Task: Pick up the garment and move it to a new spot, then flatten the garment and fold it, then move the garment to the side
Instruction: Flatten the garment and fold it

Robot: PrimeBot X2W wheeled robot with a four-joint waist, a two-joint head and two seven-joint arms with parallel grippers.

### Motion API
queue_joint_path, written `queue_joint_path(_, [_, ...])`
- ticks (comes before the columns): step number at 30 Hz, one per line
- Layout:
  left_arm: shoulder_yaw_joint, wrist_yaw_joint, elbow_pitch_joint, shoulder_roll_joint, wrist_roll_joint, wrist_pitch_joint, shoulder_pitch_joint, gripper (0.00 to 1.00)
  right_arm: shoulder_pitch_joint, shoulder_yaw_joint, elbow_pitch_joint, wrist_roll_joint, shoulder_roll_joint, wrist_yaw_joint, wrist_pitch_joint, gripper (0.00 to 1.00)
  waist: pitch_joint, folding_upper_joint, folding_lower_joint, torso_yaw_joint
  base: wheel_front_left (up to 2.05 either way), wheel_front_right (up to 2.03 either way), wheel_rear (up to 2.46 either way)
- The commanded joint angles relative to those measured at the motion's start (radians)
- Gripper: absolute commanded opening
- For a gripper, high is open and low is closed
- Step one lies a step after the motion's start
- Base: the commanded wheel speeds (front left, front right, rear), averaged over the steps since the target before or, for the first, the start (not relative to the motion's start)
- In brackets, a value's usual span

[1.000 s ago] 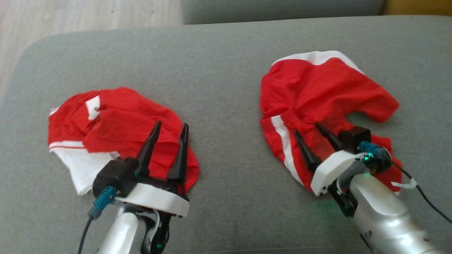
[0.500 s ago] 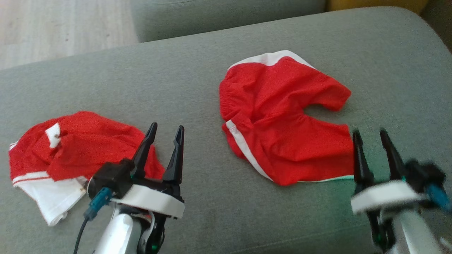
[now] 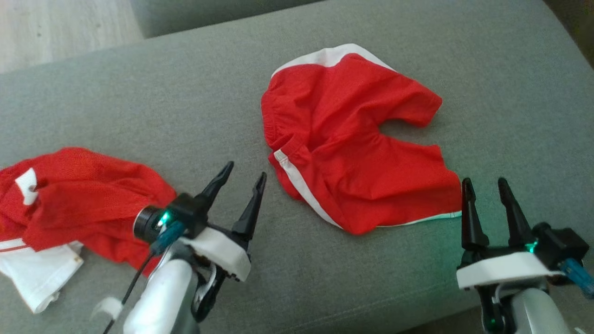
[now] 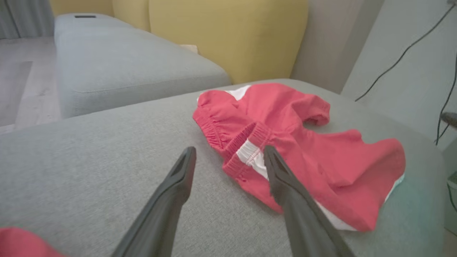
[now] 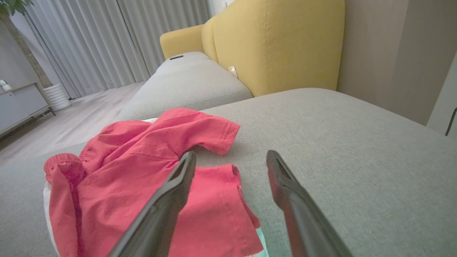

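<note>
The garment, a pair of red shorts [image 3: 352,139] with white side stripes, lies crumpled on the grey sofa cushion [image 3: 139,106], its legs spread toward the right. My left gripper [image 3: 246,169] is open, hovering just left of the waistband; in the left wrist view the shorts [image 4: 303,150] lie right behind its open fingers [image 4: 229,149]. Open and empty too, my right gripper [image 3: 484,181] sits beside the hem of the near leg. The right wrist view has the shorts [image 5: 142,167] to the left of that gripper [image 5: 231,153].
A second red and white garment [image 3: 83,195] lies bunched at the cushion's left end, by my left forearm. A yellow backrest [image 5: 278,43] and another grey cushion [image 4: 117,64] stand beyond. Wooden floor [image 3: 60,28] lies past the far edge. Cables [image 4: 446,100] hang on the wall.
The head camera has swung. My right gripper came off the shorts and drew back to their near right corner. My left gripper moved off the other garment toward the shorts.
</note>
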Motion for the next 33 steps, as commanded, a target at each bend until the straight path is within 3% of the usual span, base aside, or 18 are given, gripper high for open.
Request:
queue_joint_path(1, [0.007,-0.005,0.005,0.023,0.010,-0.004,-0.069,1.00,-0.042,0.026,-0.034,0.002,-0.005,-0.001,-0.014,1.00,0.017,0.0000,0.0000,-0.011,0.00,0.00,0.00])
queue_joint_path(13, [-0.133,-0.011,0.225,0.049,-0.009,-0.005,-0.280,1.00,-0.068,0.052,-0.024,0.024,-0.005,-0.001,-0.014,1.00,0.068,0.0000,0.0000,-0.066,0.00,0.00,0.00])
queue_joint_path(27, [-0.206,-0.012,0.267,0.079,-0.052,-0.005,-0.333,1.00,-0.078,0.051,-0.009,0.037,-0.005,-0.001,-0.014,1.00,0.074,0.0000,0.0000,-0.079,0.00,0.00,0.00])
queue_joint_path(28, [-0.213,-0.012,0.270,0.079,-0.058,-0.005,-0.335,0.78,-0.079,0.053,-0.008,0.037,-0.005,-0.001,-0.014,1.00,0.075,0.0000,0.0000,-0.079,0.00,0.00,0.00])
queue_joint_path(29, [-0.219,-0.012,0.273,0.079,-0.064,-0.005,-0.337,0.29,-0.079,0.054,-0.007,0.037,-0.005,-0.001,-0.014,1.00,0.075,0.0000,0.0000,-0.079,0.00,0.00,0.00])
queue_joint_path(30, [-0.224,-0.012,0.275,0.080,-0.070,-0.005,-0.339,0.00,-0.080,0.055,-0.006,0.036,-0.005,-0.001,-0.014,1.00,0.075,0.0000,0.0000,-0.079,0.00,0.00,0.00])
queue_joint_path(33, [-0.234,-0.012,0.277,0.084,-0.085,-0.005,-0.346,0.00,-0.080,0.052,-0.003,0.035,-0.005,-0.001,-0.014,1.00,0.074,0.0000,0.0000,-0.078,0.00,0.00,0.00])
